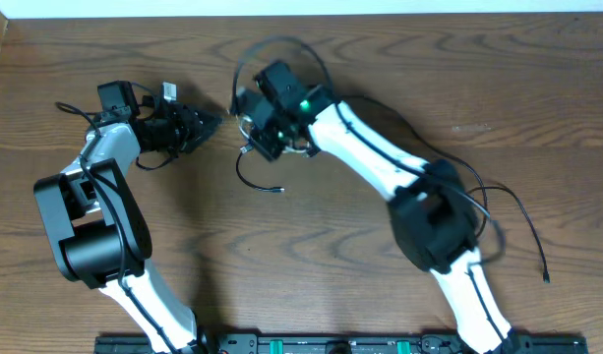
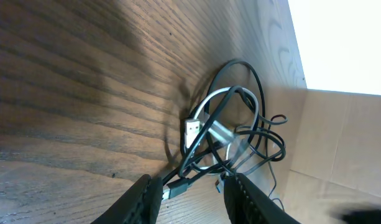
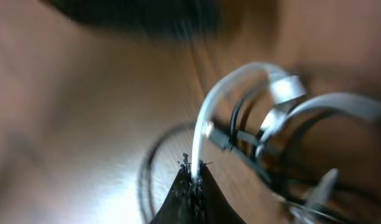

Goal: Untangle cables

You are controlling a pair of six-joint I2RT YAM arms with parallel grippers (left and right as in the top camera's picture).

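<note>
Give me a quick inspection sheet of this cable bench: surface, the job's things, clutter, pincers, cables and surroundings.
Surface: brown wooden table, grain showing.
Job's things: cable tangle of black cords and one white cable, lying under the right wrist.
Clutter: nothing seen.
Pincers: left pincer open, aimed at the tangle; right pincer shut on the white cable, though that view is blurred.
Cables: a black tail trails out of the tangle; a thin black cord lies by the right arm, and I cannot tell whether it is loose or the arm's own.
Surroundings: cardboard beyond the table edge; black rail at the near edge.
</note>
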